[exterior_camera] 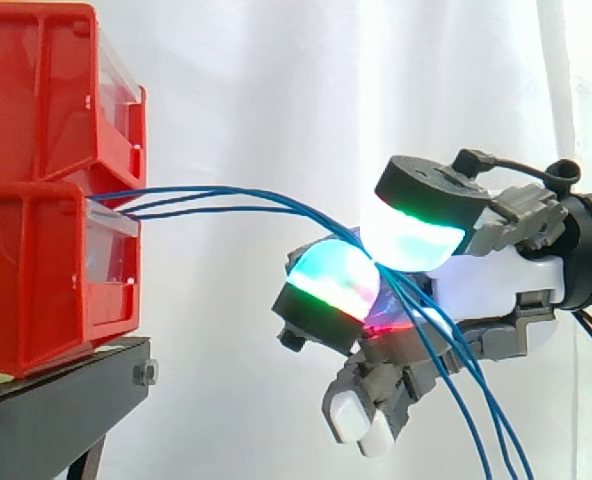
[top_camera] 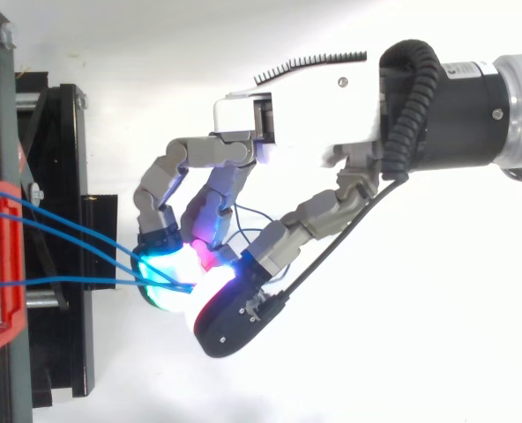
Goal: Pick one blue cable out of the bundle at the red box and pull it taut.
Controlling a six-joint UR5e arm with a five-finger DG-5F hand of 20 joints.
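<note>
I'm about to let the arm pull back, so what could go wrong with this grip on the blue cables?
1. All three blue cables meet at the pinch between the hand's pads, so it may drag several, not one.
2. Their loose ends hang past the lower fingers and could snag there.
3. The red bins sit near the black stand's edge; a hard pull might shift them.

White-shelled robot hand (top_camera: 314, 97), grey fingers (top_camera: 160, 185), pads (exterior_camera: 336, 280) glowing cyan, green and magenta, black cylindrical wrist (top_camera: 464, 115)

I see bright, even light; the white curtain (exterior_camera: 276, 90) is washed out, and the hand (top_camera: 331, 101) casts hardly any shadow.
</note>
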